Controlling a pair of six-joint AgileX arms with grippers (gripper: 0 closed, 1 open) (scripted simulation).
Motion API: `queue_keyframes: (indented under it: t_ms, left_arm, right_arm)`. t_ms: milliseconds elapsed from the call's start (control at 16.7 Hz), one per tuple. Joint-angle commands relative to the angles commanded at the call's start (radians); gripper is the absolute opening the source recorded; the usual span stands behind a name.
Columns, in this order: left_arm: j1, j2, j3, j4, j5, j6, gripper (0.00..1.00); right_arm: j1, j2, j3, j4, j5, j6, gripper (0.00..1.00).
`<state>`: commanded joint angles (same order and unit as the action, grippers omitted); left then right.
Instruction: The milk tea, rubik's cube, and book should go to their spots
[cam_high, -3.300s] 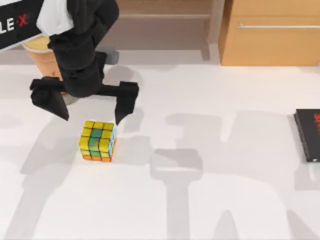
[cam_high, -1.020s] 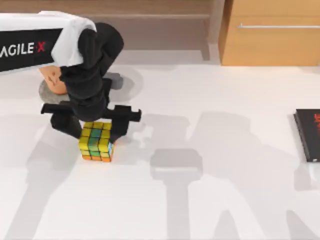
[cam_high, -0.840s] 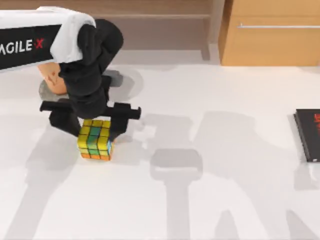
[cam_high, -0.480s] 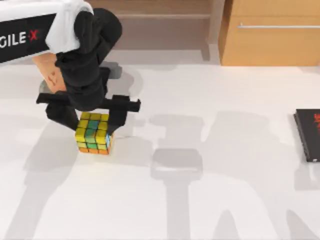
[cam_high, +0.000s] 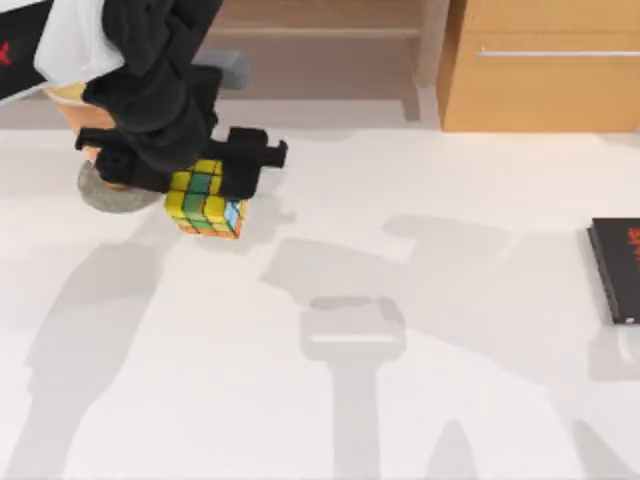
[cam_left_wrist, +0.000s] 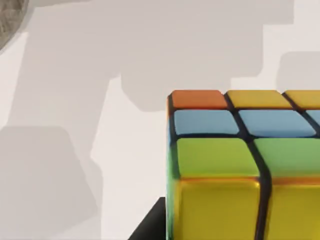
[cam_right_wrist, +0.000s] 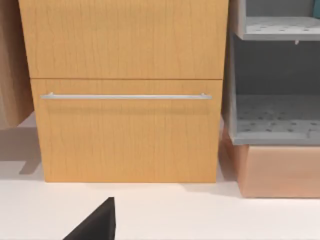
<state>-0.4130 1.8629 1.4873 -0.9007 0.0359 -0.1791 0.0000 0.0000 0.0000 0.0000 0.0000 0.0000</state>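
Rubik's cube pinched and up off the table!

The rubik's cube sits clamped between the left end effector fingers, lifted above the white table near its left rear. Just beside it, the milk tea peeks from behind the arm. A black book lies at the far right edge; the right end effector faces a wooden drawer, its state unclear.

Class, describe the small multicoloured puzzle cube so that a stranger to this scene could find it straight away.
Start at the white table and go to its far left part, where the black left gripper is shut on the small puzzle cube, beside a round grey coaster. Its yellow, green, orange and light-blue squares mark it out from the flat black book at the right edge.
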Motion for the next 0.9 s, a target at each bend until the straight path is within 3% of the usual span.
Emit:
queue_keyframes:
  t_ms: [300,600,900]
  left_arm:
    - [0.085,-0.231,-0.031,0.411,0.024,0.123,0.0]
    - [0.251,-0.359,-0.072,0.832,0.003,0.188,0.0]
    - [0.381,-0.357,-0.094,1.013,-0.032,0.196,0.0]
  right_arm:
    - [0.0,0.0,0.0,0.0,0.0,0.0,1.0]
    - [0.0,0.0,0.0,0.0,0.0,0.0,1.0]
    - [0.0,0.0,0.0,0.0,0.0,0.0,1.0]
